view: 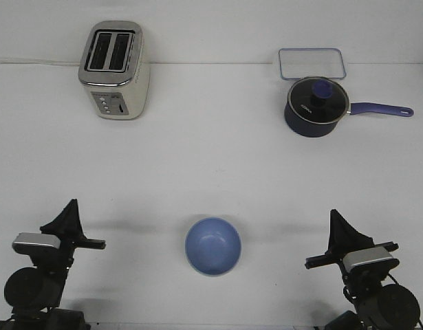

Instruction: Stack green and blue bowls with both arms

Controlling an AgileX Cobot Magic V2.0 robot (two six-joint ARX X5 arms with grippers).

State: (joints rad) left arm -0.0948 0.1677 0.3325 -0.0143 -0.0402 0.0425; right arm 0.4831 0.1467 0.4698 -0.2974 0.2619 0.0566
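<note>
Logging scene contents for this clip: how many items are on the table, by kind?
Bowls: 1, the blue bowl; no green one in view
Toaster: 1
Saucepan with lid: 1
Clear container: 1
Total: 4

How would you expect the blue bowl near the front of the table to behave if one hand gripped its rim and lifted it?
The blue bowl looks rigid and thin-walled, so probably light. Its smooth matte surface might slip in a narrow pinch. It sits upright on a small base, so pushing could slide or rock it.

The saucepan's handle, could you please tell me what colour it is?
The saucepan's handle is blue-violet, shown best in the front view.
</note>
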